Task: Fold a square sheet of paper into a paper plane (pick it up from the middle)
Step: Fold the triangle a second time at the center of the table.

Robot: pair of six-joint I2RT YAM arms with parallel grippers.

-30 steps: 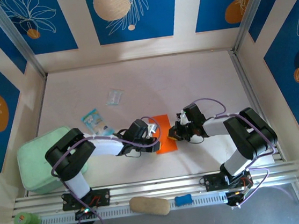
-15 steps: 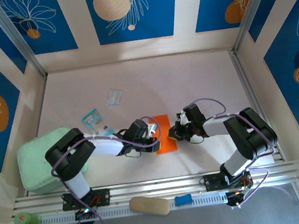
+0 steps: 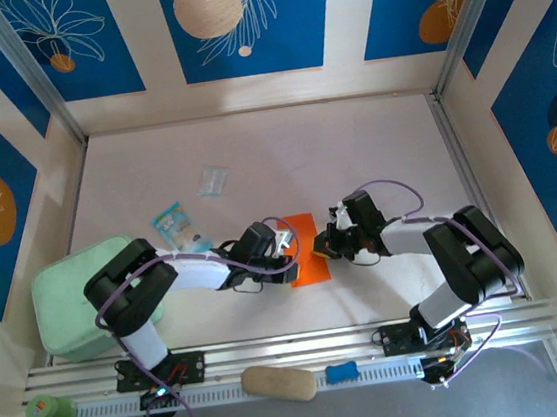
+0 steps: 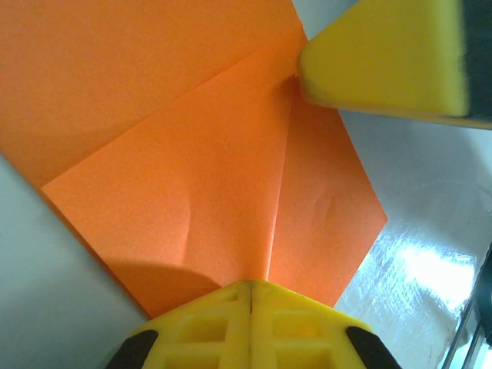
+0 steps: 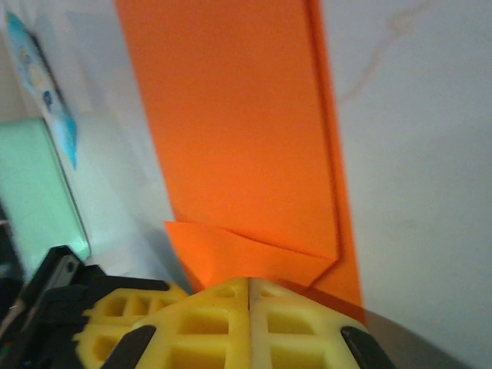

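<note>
Plainly risked dragging the square sheet of paper (image 3: 306, 251) across the counter (image 3: 382, 146) instead of sharpening its creases. Found the left hand (image 4: 252, 286) closed, pads together with nothing seen between them, tips set on the near point of a folded-over flap (image 4: 184, 200). Found the right hand (image 5: 250, 283) closed likewise, tips down on the opposite edge of the sheet, just ahead of the left hand's tips and showing there as a yellow pad at the far end of the flap's seam. Judged thin paper on a glossy surface likely to slide or buckle under an uneven push from either side; noted a small wrinkle just left of the seam. Judged too that a sideways slip could lift the flap or skew the fold, spoiling the symmetry needed for a plane. Could not tell whether either hand pinched an edge or merely pressed down; lost the contact itself under the pads in both wrist views. Could not make out the sheet's full outline from above, with both hands overlapping its sides.
</note>
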